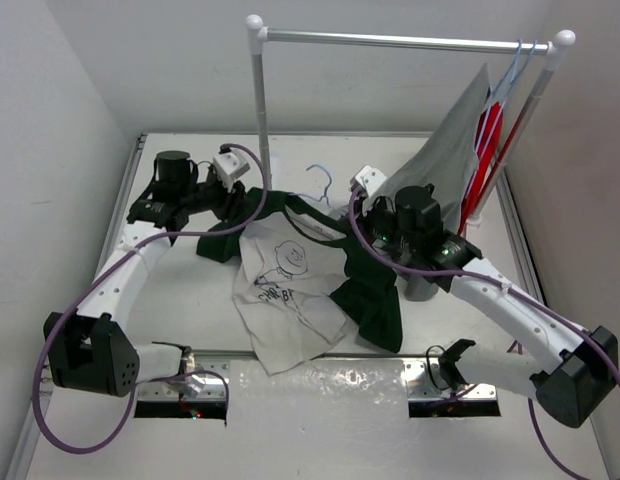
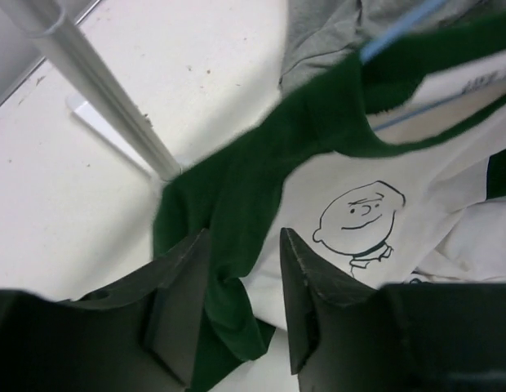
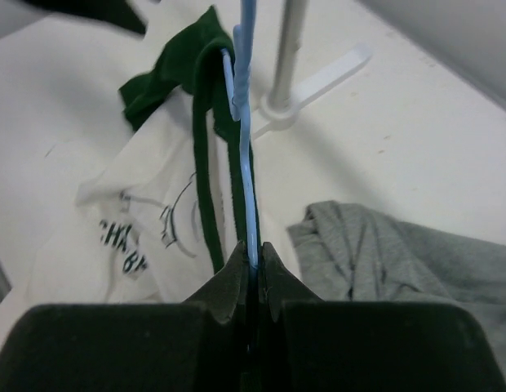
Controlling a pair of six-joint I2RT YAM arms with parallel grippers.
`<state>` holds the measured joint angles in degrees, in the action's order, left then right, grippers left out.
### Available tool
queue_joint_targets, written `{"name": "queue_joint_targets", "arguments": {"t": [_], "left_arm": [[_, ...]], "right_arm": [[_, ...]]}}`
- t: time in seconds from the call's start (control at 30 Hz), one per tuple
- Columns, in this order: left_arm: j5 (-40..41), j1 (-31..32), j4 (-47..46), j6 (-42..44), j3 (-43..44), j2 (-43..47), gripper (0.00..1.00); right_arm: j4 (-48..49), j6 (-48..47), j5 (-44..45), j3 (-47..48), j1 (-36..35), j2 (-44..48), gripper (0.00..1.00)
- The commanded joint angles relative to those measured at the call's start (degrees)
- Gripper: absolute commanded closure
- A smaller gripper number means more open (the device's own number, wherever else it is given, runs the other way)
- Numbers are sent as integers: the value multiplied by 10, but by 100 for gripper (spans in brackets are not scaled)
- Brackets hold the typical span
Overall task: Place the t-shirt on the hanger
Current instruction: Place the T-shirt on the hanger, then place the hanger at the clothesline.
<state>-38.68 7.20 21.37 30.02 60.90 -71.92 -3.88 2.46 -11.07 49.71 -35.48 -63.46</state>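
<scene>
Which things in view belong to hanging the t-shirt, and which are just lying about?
Job: t-shirt; hanger; left gripper, open at the sleeve; right gripper, shut on the hanger.
Lying about: grey shirt; red garment; clothes rail.

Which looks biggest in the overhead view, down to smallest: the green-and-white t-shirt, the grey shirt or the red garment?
1. t-shirt, held up over the table.
2. grey shirt, hanging higher, so nearness may flatter it.
3. red garment, only a narrow strip showing.
</scene>
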Motion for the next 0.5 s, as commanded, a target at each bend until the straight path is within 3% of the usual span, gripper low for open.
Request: {"name": "queue_joint_targets", "arguments": {"t": [0.0, 0.3, 0.47], "left_arm": [[14, 34, -11, -29, 22, 9, 62], [112, 40, 16, -61, 55, 12, 62], [139, 33, 24, -70, 77, 18, 63]], "right_arm": [[52, 30, 82, 60, 0, 10, 100], [-147, -7, 292, 208, 0, 60, 100], [-225, -49, 370, 352, 2, 28, 100]]}}
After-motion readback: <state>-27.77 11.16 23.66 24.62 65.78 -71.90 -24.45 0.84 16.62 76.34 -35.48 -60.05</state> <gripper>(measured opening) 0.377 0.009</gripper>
